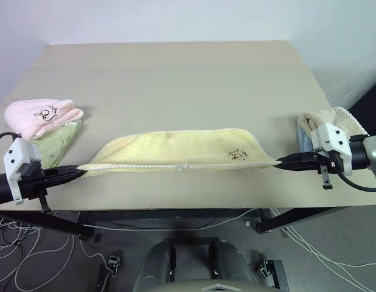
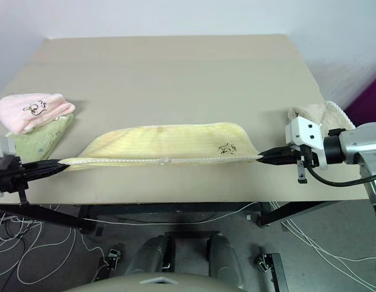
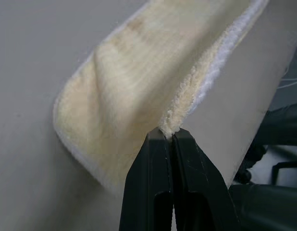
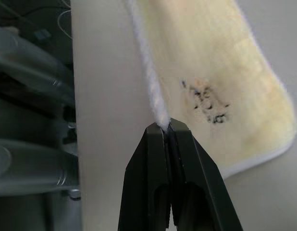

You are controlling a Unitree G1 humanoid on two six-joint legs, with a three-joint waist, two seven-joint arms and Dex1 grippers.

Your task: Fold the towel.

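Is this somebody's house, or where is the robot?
Probably a lab or test room, not a home: a bare table against plain walls, loose cables on the floor, and spare folded towels set out for practice.

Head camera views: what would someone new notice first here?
The pale yellow towel, doubled over near the table's front edge, its near edge pulled taut between the left end effector and the right end effector, each shut on a corner. A pink towel sits at the left edge.

Lighting is bright, even and diffuse; the table (image 1: 176,79) shows no glare. The towel (image 1: 176,151) casts only a faint soft shadow. Wrist views are slightly soft close up.
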